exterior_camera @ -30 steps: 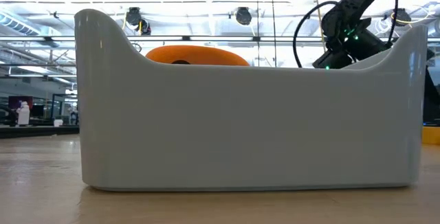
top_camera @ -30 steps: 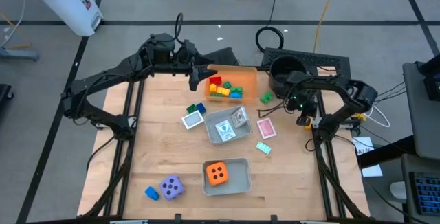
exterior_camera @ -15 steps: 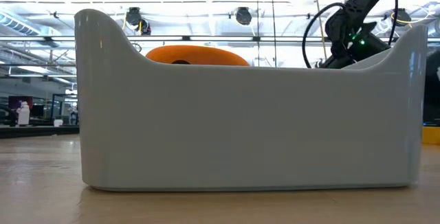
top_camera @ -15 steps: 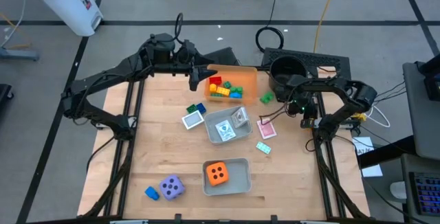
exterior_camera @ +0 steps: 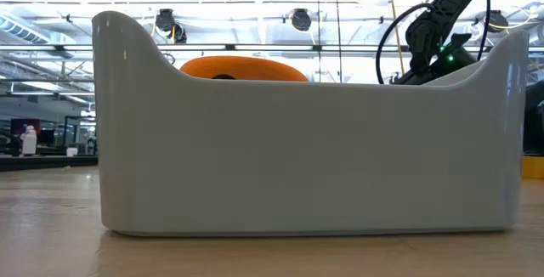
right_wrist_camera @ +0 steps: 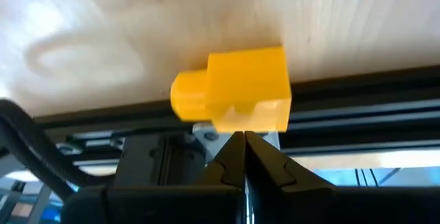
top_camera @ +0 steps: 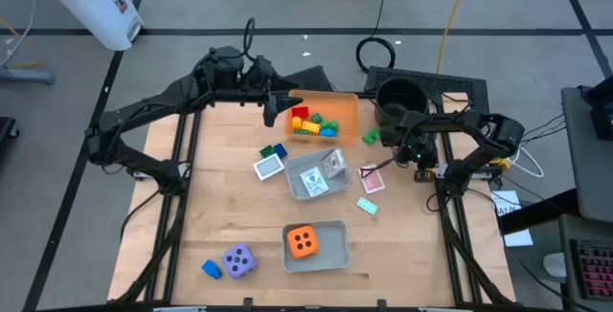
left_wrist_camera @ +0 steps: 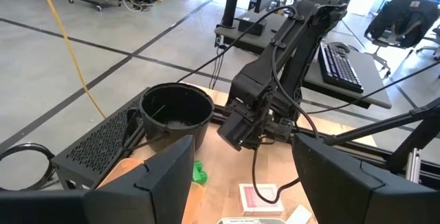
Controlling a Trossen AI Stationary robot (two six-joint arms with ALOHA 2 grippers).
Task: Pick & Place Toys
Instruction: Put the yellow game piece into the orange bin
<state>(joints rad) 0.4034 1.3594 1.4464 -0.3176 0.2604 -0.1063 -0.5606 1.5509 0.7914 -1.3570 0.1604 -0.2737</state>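
Orange tray held red, yellow, green and blue bricks; clear tray held cards, and the grey tray held the orange die, purple die lying on the table. Since the earlier frame the right gripper had lowered a little near the table's right edge. Its fingers were pressed shut, a yellow brick just beyond their tips; left gripper hung part open and empty by the orange tray.
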